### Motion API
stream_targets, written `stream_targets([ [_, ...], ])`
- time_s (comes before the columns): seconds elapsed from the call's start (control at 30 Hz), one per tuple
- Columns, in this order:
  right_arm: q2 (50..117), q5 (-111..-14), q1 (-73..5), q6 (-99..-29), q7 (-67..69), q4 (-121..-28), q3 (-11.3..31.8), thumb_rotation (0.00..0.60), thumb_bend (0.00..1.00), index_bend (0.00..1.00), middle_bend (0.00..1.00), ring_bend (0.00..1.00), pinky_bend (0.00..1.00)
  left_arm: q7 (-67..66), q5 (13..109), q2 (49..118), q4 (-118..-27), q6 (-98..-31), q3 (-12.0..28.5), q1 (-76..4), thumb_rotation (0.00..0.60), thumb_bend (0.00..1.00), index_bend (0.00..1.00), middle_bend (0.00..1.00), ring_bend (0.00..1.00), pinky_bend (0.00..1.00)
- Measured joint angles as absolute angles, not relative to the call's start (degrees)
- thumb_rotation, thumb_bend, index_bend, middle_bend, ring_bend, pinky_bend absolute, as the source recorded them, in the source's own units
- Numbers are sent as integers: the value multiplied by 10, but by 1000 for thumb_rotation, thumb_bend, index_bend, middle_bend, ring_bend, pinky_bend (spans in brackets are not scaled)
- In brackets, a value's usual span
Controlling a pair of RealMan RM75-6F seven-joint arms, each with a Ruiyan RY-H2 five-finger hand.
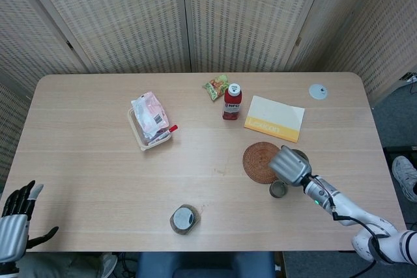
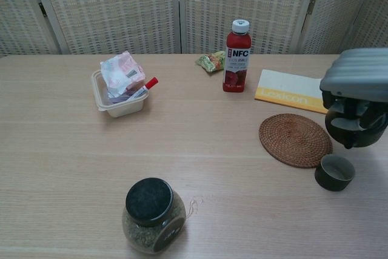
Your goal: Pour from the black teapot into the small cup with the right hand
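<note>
My right hand (image 2: 356, 89) (image 1: 289, 165) grips the black teapot (image 2: 364, 131), held above the table just over and behind the small dark cup (image 2: 334, 172) (image 1: 279, 189). The hand's grey back covers most of the pot; in the head view the teapot is almost wholly hidden under it. The cup stands upright on the table beside the woven round coaster (image 2: 295, 139) (image 1: 261, 161). I cannot see any liquid flowing. My left hand (image 1: 14, 219) hangs off the table's near left corner, fingers spread, holding nothing.
A lidded glass jar (image 2: 153, 215) stands near the front edge. A red NFC bottle (image 2: 237, 56), a yellow book (image 2: 291, 92), a snack packet (image 2: 211, 62) and a plastic tub with packets (image 2: 120, 92) sit further back. A white disc (image 1: 317, 92) lies far right.
</note>
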State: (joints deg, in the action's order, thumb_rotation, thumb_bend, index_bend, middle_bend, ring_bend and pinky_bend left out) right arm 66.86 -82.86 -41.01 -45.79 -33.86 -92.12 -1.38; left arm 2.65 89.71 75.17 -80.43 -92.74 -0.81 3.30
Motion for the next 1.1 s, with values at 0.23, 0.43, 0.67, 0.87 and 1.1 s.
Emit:
stream_targets([
  [0.23,674,-823,-416,-454,-378,-927,-15,488,447,892,977,922,581,30,897,752,-803,-929,-7,34,600,12,0,0,0,0],
  [0.43,676,-821,-421,-452,-409,-933,-17,487,447,892,977,922,581,33,896,753,-800,-927,-8,34,600,13,0,0,0,0],
  [0.67,678,-821,-423,-453,-437,-938,-21,488,447,892,977,922,581,36,895,754,-797,-928,-8,36,600,13,0,0,0,0],
  [0.87,679,-822,-424,-456,-456,-939,-25,486,447,892,977,922,581,37,896,754,-796,-929,-8,36,600,13,0,0,0,0],
  [1.1,676,-825,-422,-463,-470,-943,-29,487,447,892,977,922,581,37,896,755,-795,-929,-8,36,600,13,0,0,0,0],
])
